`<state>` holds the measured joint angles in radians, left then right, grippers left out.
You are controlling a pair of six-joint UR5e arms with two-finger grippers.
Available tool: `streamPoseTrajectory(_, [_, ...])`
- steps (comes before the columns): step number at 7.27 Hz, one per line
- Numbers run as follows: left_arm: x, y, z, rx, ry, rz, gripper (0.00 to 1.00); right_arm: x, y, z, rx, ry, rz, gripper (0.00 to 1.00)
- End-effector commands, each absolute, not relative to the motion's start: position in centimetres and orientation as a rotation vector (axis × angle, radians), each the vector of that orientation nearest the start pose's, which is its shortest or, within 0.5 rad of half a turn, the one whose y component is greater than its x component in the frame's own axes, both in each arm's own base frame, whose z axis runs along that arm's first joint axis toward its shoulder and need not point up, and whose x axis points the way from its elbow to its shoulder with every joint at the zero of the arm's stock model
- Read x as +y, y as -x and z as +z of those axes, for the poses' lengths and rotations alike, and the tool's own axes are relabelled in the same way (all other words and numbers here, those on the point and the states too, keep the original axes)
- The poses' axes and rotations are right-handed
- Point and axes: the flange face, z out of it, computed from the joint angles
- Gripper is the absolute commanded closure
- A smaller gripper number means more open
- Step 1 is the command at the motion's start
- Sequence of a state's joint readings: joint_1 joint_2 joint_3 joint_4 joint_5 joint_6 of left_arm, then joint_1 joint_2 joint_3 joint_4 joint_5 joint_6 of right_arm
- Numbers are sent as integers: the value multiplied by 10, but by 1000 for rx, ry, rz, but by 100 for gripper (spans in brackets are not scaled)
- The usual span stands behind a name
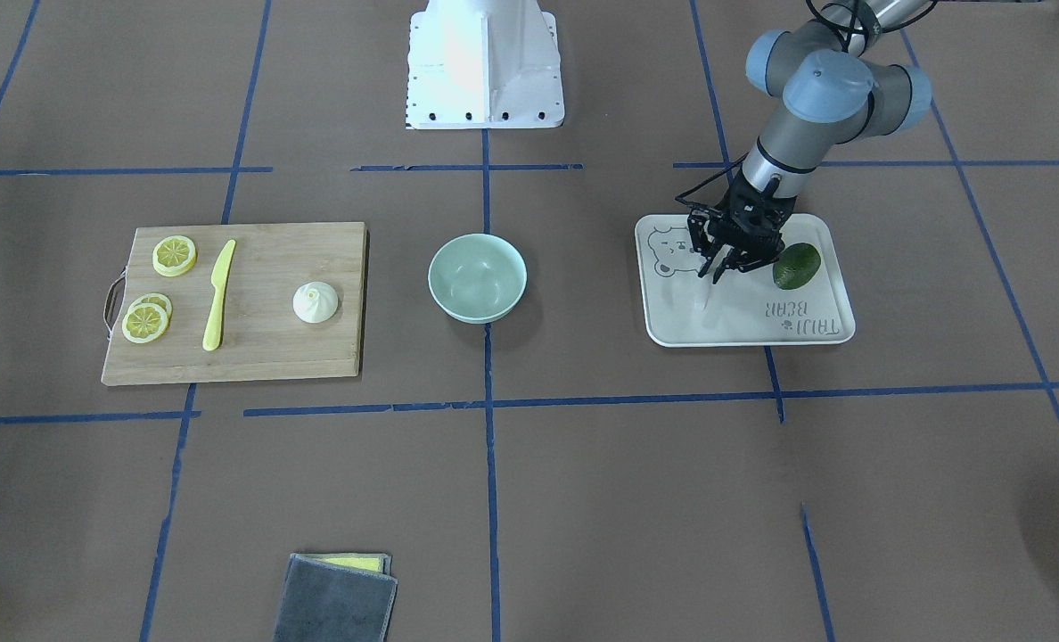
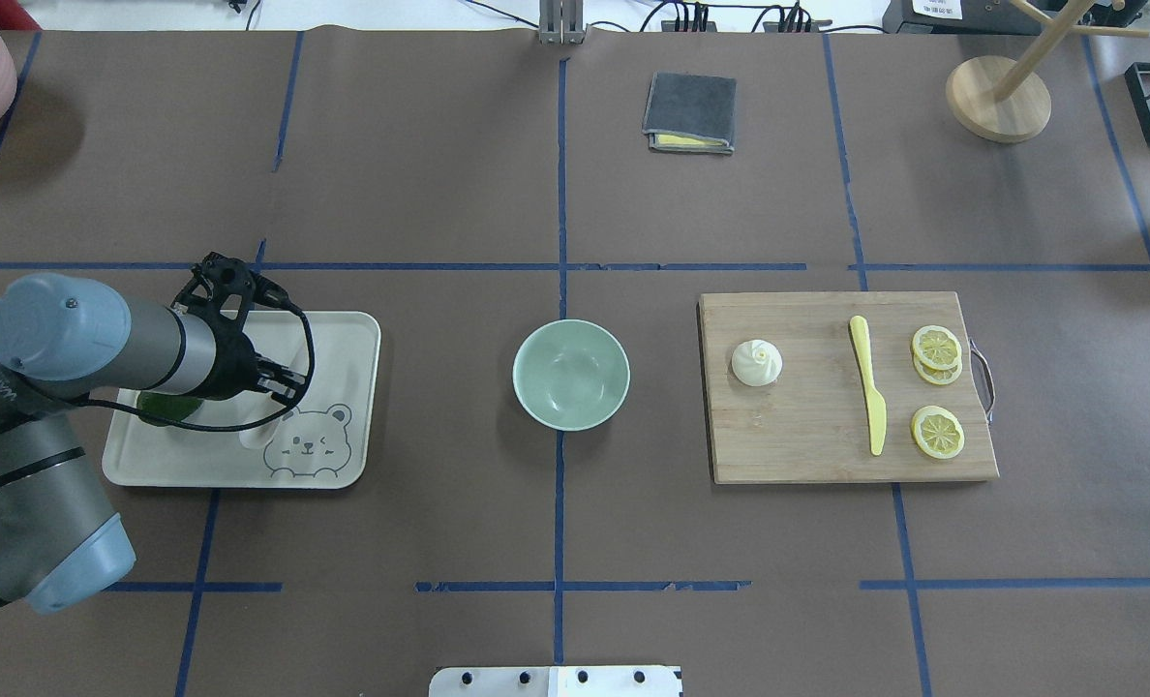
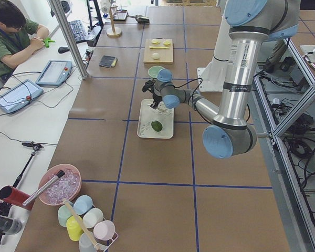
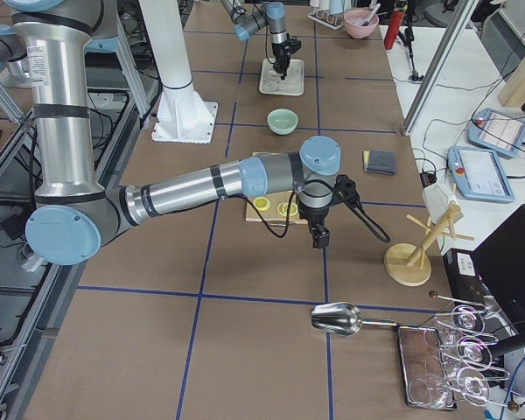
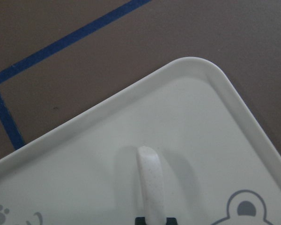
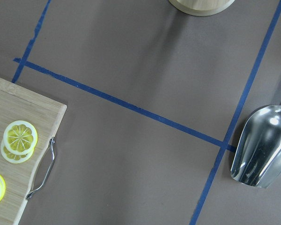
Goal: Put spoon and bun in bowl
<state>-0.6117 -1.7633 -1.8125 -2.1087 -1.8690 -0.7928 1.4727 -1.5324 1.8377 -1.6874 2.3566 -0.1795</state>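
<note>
Item: left gripper (image 1: 710, 275), jaws apparently pinched on the raised handle of the spoon (image 5: 150, 185), which lies on the tray (image 2: 343, 334) at overhead's left, likely readied for lifting; bun (image 2: 756, 363) waits on the cutting board (image 2: 827, 436) right of the central bowl (image 2: 571, 375); right gripper (image 4: 319, 236) hangs off the board, jaw state not discernible.

Silver arms (image 2: 154, 350) have blue joint caps (image 2: 52, 324); left hand (image 1: 710, 276) is black.

A yellow knife (image 2: 868, 395) and 3 lemon slices (image 2: 937, 346) lie on the cutting board (image 2: 798, 440).
</note>
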Motion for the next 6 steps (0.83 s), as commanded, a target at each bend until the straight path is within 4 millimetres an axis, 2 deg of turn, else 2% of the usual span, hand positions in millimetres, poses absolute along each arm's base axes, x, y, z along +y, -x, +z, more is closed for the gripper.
streamPoseTrajectory(1, [-438,-444,307,1058,-240,-165,100,-505,-13,520,-780,-212,-337,0])
streamPoseTrajectory(2, [-449,-463,259,1042,-220,-314,100,-505,-13,521,-779,-210,-336,0])
streamPoseTrajectory(3, [-436,-493,222,1045,-145,-455,100,-504,-14,521,-779,-209,-335,0])
streamPoseTrajectory(4, [-418,-536,200,1059,-108,-599,100,-503,-13,521,-781,-209,-335,0])
streamPoseTrajectory(5, [-409,-578,195,1042,-102,-685,100,-504,-13,522,-781,-207,-335,0])
streamPoseTrajectory(6, [-408,-592,187,1040,-86,-708,100,-504,-13,522,-781,-207,-335,0])
